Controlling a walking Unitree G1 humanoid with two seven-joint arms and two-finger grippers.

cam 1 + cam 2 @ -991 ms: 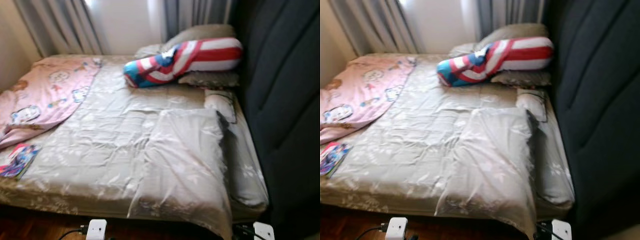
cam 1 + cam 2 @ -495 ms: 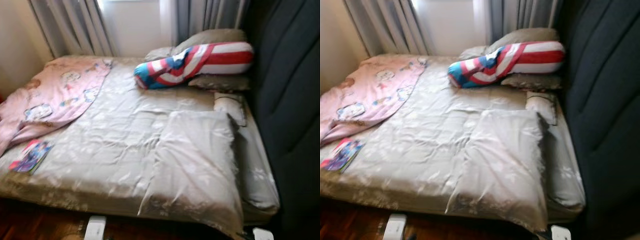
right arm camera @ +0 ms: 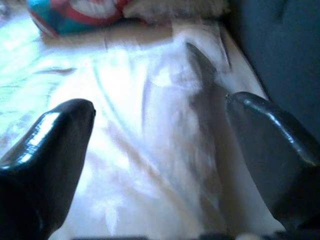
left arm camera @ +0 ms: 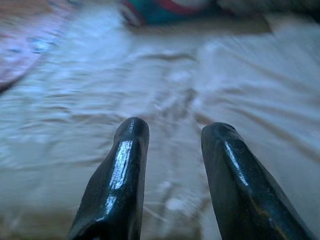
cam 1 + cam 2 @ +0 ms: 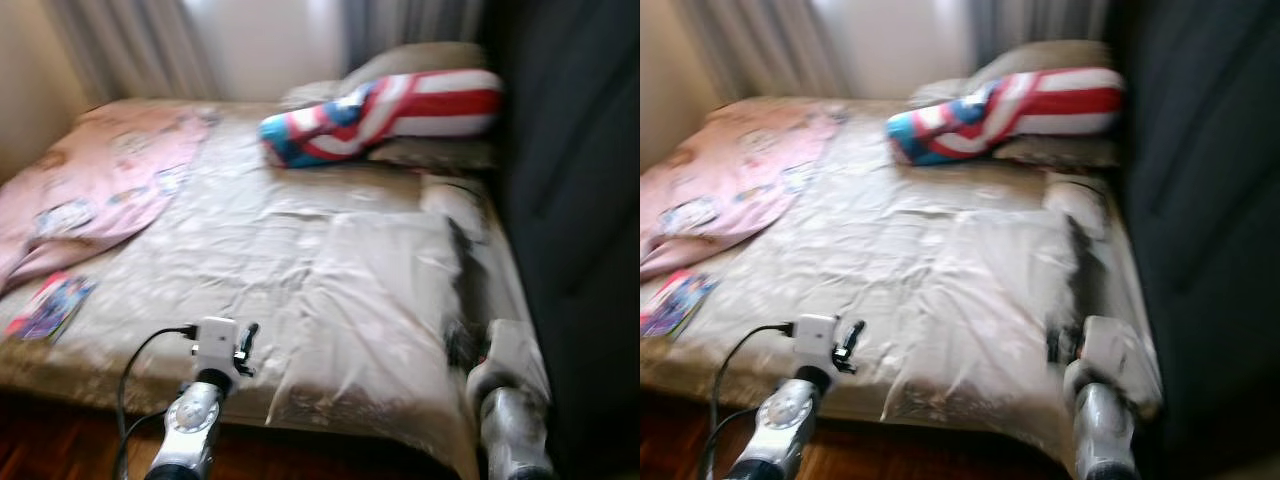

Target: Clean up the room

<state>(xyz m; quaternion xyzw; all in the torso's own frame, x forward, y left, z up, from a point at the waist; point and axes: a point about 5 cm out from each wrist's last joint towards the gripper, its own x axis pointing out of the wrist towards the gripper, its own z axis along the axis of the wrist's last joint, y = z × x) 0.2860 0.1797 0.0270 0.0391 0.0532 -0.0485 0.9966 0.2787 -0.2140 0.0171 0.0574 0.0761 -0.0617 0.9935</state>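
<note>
A bed (image 5: pixel 230 235) with a crumpled grey sheet lies before me. A folded grey cover (image 5: pixel 385 290) lies on its near right part. At the left, a pink cartoon blanket (image 5: pixel 90 180) is spread out, and a colourful book (image 5: pixel 50 307) rests by the near left edge. A red, white and blue striped bolster (image 5: pixel 385 112) leans on grey pillows at the far end. My left arm (image 5: pixel 192 425) is raised at the bed's near edge, and its gripper (image 4: pixel 175 132) is open over the sheet. My right arm (image 5: pixel 510 415) is up by the near right corner. Its gripper (image 3: pixel 160 105) is wide open above the grey cover.
A tall dark padded headboard (image 5: pixel 580 200) runs along the right side. Grey curtains (image 5: pixel 130 45) hang behind the bed. A small pale pillow (image 5: pixel 455 200) lies beside the headboard. Dark wooden floor (image 5: pixel 60 440) shows under the near edge. The picture is blurred.
Both arms have come up from the bottom edge to the bed's near side. The whole picture has shifted and blurred, so the camera moved. The things on the bed lie as before.
</note>
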